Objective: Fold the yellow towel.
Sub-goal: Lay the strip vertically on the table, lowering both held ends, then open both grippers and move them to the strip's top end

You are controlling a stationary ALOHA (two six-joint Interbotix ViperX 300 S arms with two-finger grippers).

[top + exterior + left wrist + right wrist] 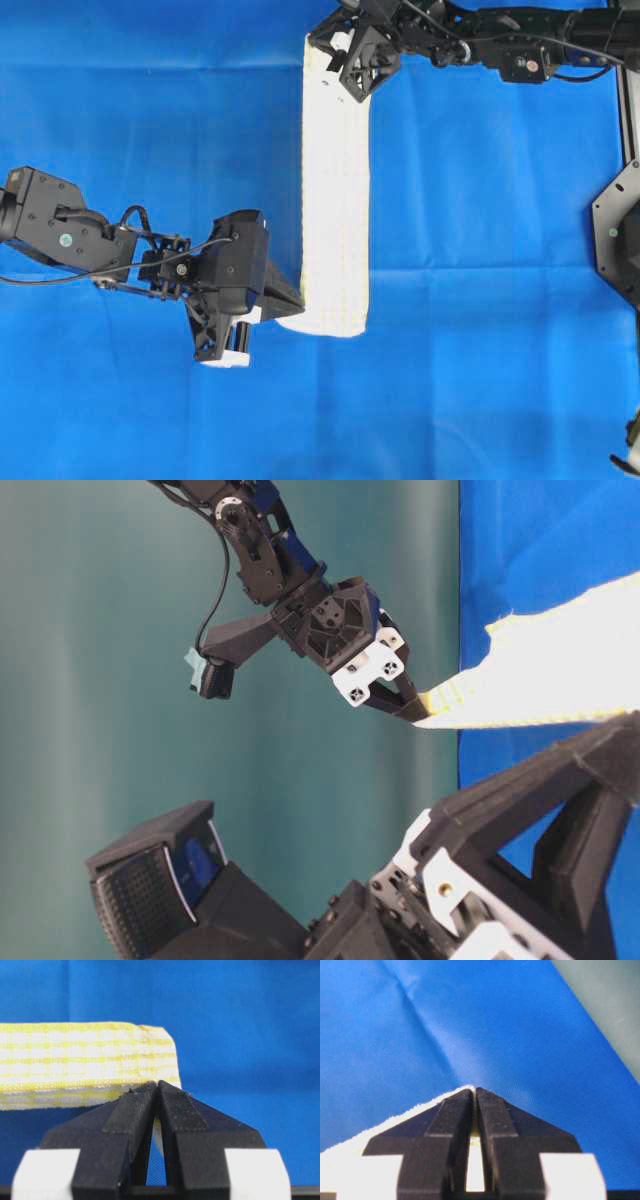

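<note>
Black fingertips (150, 1105) of the left pincer (157, 1085) clamp the yellow towel (335, 190) at one corner; the right pincer (475, 1091) pinches the far end above the blue cloth (150, 120).

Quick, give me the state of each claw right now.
Left claw: closed, pinching a corner of the yellow towel.
Right claw: closed, pinching the towel's far end.

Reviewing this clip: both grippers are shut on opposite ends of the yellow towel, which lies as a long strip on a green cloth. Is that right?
Not quite: the cloth under the yellow towel is blue, not green, as the overhead view shows. The rest stands: the left gripper and the right gripper are each shut on an opposite end of the long strip.
</note>
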